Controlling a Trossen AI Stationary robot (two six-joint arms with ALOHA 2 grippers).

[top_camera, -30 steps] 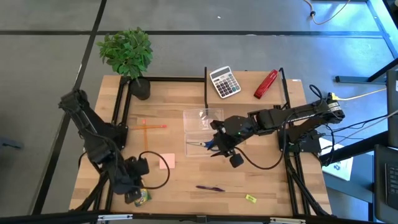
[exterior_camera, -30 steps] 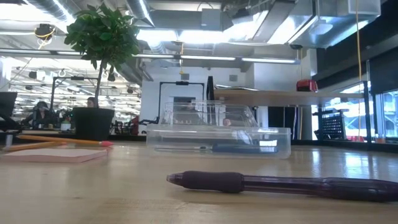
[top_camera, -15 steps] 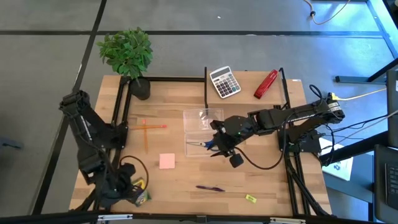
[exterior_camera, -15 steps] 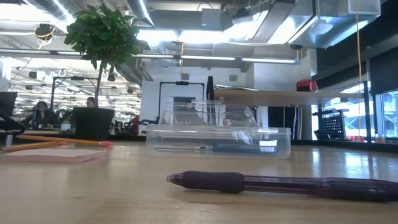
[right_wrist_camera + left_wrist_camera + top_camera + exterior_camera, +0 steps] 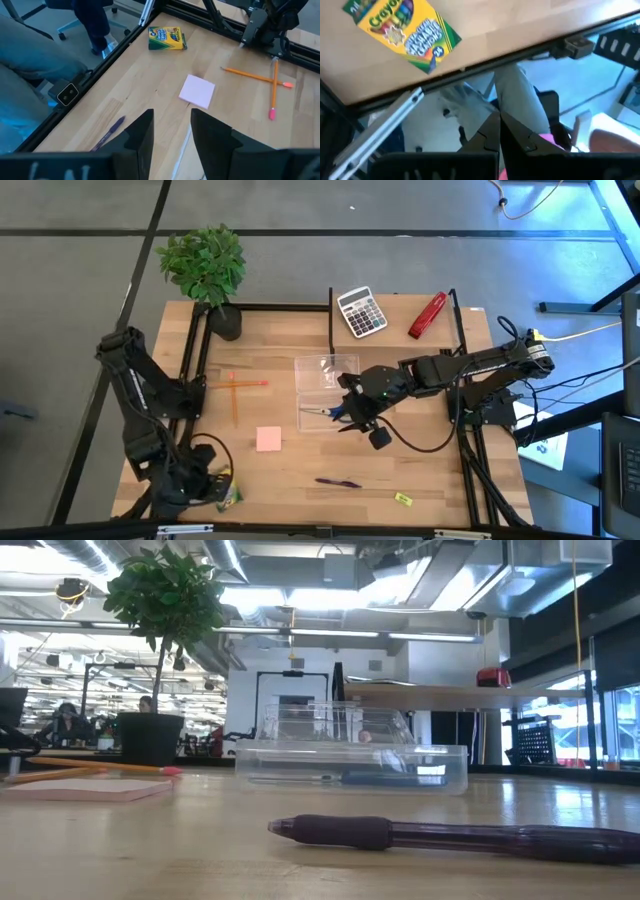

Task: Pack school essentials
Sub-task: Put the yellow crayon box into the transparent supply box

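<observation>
the crayola crayon box (image 5: 229,496) lies flat at the worktop's (image 5: 290,470) near left corner, just beside the left tool (image 5: 196,483), long axis slanting along the front edge. the left tool looks pressed shut, empty. the right tool (image 5: 171,131) hangs slightly parted, empty, beside the clear plastic case (image 5: 325,393) holding the blue-handled scissors (image 5: 330,413). the left arm is nearer; open office behind.

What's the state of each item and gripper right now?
clear box: open, scissors inside
scissors: lying in the box, under the right gripper
crayon box: closed, flat at the table's front edge
note pad: flat on the table
pencils: crossed, on the table
pen: lying on the table
right gripper: open, over the box
left gripper: shut, by the crayon box
</observation>
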